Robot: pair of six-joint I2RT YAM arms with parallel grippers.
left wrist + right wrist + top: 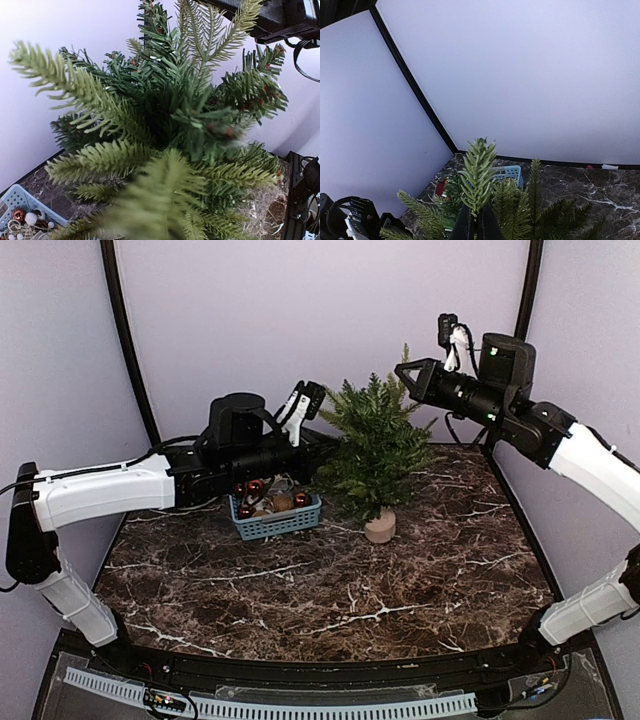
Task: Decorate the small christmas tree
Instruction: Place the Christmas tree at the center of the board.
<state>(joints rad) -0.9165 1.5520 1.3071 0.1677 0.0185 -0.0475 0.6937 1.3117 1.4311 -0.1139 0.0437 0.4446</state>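
Note:
The small christmas tree [375,445] stands upright on its pale wooden base [380,528], right of the blue basket [276,521]. My right gripper [404,369] is at the tree's tip. In the right wrist view its dark fingers [465,227] are closed together on the topmost sprig [478,175]. My left gripper [322,447] reaches into the tree's left side at mid height. Branches [165,150] fill the left wrist view and hide its fingers, so I cannot tell whether they are open or holding anything.
The basket holds red baubles [302,499], a brown ornament and white beads [31,218]. It sits close to the tree's left side, under my left forearm. The flat back wall stands just behind the tree. My right arm [280,17] reaches in from the right to the treetop.

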